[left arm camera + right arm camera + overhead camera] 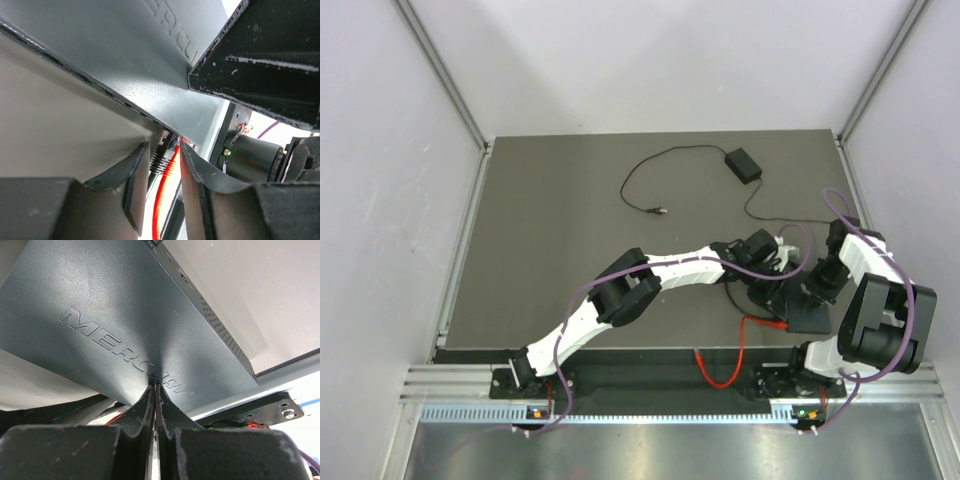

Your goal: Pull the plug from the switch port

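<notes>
The switch port (169, 139) sits in the edge of a flat, matte black box (125, 315) embossed MERCURY. A plug (159, 162) with a ribbed black boot and a black cable (161, 210) is seated in it. The box lies at about 4 o'clock on the dark grey counter (570, 250), which is enclosed by pale walls (380, 150). A power brick (742, 163) rests near 1 o'clock. The left tool (164, 145) stands part open astride the plug; whether it touches the plug is unclear. The right tool (154, 387) is closed, with its tips on the box's top face.
</notes>
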### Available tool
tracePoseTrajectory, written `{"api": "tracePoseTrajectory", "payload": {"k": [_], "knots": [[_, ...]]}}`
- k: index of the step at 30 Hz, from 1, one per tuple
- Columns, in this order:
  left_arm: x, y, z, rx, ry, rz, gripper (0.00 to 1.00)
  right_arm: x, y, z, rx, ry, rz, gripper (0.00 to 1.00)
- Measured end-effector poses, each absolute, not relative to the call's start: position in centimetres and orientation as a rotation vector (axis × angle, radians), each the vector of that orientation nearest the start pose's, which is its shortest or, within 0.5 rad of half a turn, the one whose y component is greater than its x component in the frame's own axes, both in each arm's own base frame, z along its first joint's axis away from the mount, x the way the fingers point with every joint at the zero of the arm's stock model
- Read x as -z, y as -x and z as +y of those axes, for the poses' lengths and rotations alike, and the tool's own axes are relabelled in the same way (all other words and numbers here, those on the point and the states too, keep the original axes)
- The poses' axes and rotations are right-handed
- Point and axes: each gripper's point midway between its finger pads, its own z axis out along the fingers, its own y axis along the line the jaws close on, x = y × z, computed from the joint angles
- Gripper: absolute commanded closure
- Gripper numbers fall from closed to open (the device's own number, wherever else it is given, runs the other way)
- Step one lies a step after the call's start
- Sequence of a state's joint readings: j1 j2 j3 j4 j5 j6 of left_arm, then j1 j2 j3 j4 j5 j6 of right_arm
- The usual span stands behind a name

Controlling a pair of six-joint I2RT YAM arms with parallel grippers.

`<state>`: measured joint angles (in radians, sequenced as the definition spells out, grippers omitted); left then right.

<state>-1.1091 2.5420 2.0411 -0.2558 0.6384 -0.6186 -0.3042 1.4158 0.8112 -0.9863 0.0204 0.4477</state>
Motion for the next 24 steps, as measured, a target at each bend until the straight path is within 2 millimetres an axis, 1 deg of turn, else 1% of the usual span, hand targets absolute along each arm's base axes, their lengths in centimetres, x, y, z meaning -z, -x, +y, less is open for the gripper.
{"api": "tracePoseTrajectory", "payload": {"k": [4,12,19,20,21,24], "knots": [[-3.6,-15.8,-59.69,1.465,-0.993,2.551,0.61,-3.54,-16.89,-3.79,0.034,-1.16,2.939,1.0],[-3.46,-15.9,-59.75,1.456,-0.929,2.595,0.65,-3.53,-16.89,-3.79,0.034,-1.16,2.939,1.0],[-3.13,-15.93,-59.93,1.438,-0.874,2.644,0.74,-3.53,-16.89,-3.8,0.036,-1.161,2.939,1.0],[-3.12,-15.87,-59.96,1.431,-0.869,2.651,0.79,-3.53,-16.89,-3.79,0.036,-1.16,2.939,1.0],[-3.16,-15.83,-59.97,1.426,-0.863,2.659,0.83,-3.53,-16.89,-3.79,0.036,-1.161,2.938,1.0],[-3.28,-16.05,-60.14,1.406,-0.847,2.658,0.87,-3.52,-16.88,-3.79,0.037,-1.161,2.939,1.0]]}}
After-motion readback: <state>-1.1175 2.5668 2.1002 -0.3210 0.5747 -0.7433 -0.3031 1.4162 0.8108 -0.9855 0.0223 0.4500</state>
